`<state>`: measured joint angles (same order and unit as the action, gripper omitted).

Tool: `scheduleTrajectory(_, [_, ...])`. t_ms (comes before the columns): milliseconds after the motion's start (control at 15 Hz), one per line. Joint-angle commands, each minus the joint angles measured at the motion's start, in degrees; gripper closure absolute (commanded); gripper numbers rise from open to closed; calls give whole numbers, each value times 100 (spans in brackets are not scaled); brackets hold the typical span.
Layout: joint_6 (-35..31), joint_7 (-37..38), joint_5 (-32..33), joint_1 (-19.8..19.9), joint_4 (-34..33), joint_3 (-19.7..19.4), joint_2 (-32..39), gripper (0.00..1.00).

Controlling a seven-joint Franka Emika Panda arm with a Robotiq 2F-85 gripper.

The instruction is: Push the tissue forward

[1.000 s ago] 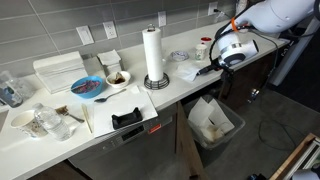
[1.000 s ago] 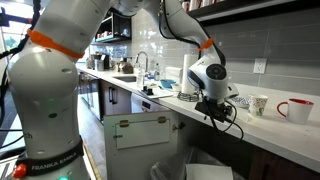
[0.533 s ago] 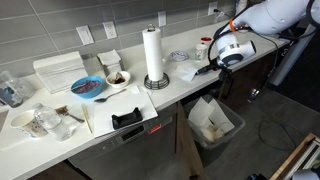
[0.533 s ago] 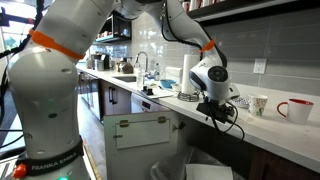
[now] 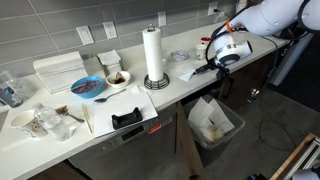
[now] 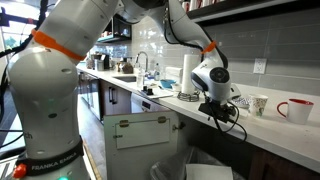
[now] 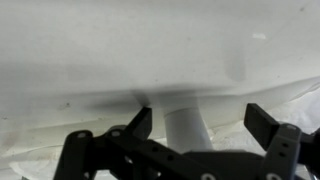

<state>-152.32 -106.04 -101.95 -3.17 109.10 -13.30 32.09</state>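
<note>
Tissue [image 5: 186, 72] lies flat on the tabletop [image 5: 168, 95] beside the paper-towel roll [image 5: 153, 55], with the gripper [image 5: 207, 68] low over it, fingers spread apart. Light downward contact and a slow, level slide should stop the paper bunching.

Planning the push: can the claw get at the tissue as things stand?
Probably yes. The claw hangs low right beside the tissue on the counter, jaws open, and nothing stands between them.
</note>
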Motion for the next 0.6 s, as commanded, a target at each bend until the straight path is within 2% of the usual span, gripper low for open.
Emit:
scheduleTrajectory(0, [164,-179,-177,79,-287,36,263,0])
scheduleTrajectory(533, [150,-169,-167,79,-539,39,414,0])
